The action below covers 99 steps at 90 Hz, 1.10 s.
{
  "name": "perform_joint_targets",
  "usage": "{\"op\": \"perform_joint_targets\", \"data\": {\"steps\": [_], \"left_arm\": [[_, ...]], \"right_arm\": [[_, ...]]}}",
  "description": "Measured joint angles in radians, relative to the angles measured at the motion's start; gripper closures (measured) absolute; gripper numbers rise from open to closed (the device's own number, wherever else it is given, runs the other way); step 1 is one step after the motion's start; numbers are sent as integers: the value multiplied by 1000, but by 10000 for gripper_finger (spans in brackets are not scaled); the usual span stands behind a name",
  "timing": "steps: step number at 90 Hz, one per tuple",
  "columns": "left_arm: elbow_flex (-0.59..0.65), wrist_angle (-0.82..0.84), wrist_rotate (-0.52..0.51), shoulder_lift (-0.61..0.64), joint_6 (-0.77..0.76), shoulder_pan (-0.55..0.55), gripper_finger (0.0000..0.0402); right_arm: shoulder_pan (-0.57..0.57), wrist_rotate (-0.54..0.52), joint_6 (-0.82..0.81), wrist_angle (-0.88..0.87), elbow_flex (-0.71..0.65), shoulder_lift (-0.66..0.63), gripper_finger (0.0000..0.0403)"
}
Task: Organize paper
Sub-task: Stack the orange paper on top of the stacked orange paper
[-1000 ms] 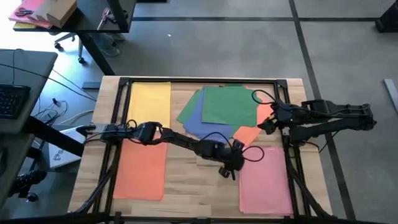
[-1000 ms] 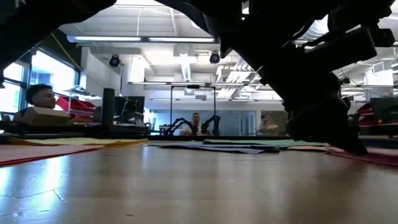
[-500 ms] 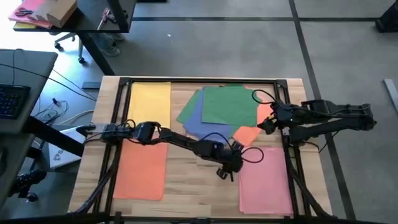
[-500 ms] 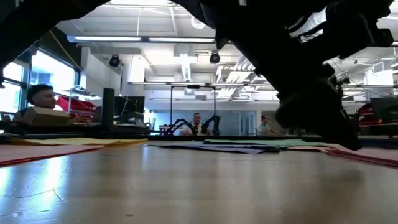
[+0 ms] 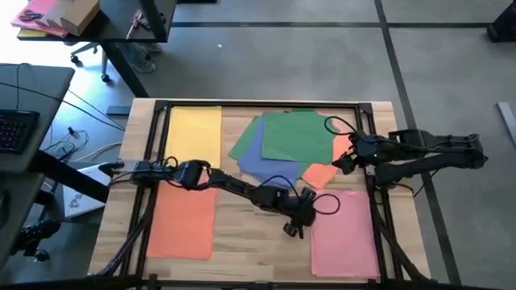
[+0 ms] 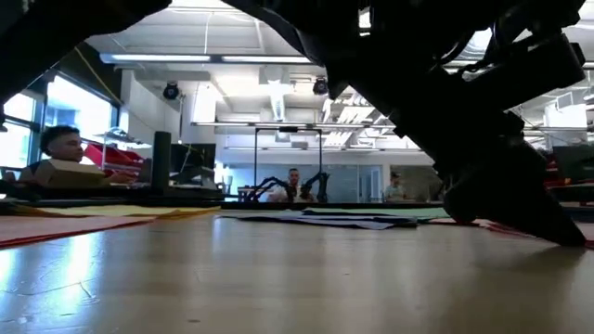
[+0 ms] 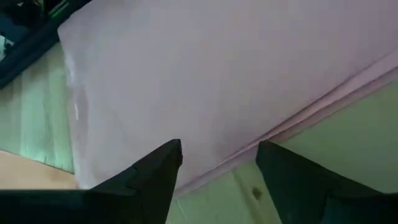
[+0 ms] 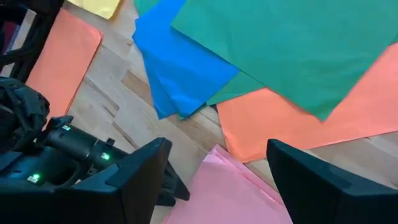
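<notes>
Yellow paper [image 5: 194,129] and an orange stack [image 5: 182,219] lay well to the left of the left gripper [image 5: 293,229], whose fingers [image 7: 149,177] stood apart just over the near edge of the pink stack [image 5: 345,234], with bare tabletop [image 5: 250,242] beneath them. Ahead of the right gripper [image 5: 342,162], whose fingers [image 8: 140,171] were also spread with nothing between them, lay the loose heap: green sheet [image 8: 292,43] on top, blue [image 8: 177,78] and orange [image 8: 292,127] under it.
</notes>
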<state>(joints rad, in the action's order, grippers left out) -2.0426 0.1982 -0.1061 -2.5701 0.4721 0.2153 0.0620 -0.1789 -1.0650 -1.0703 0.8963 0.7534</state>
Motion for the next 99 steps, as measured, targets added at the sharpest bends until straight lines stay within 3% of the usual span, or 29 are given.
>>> {"op": "perform_joint_targets", "data": {"steps": [35,53,82,99], "left_arm": [[-107,143,-40,-2,2,-6,193],[-193,245,2,-2,3,-6,193],[-206,332,17,4,3,-10,193],[-206,367,15,41,2,-82,193]], "right_arm": [[0,10,0,18,0,13,139],[0,25,16,19,0,13,139],[0,25,35,17,0,13,139],[0,21,45,17,0,13,139]]}}
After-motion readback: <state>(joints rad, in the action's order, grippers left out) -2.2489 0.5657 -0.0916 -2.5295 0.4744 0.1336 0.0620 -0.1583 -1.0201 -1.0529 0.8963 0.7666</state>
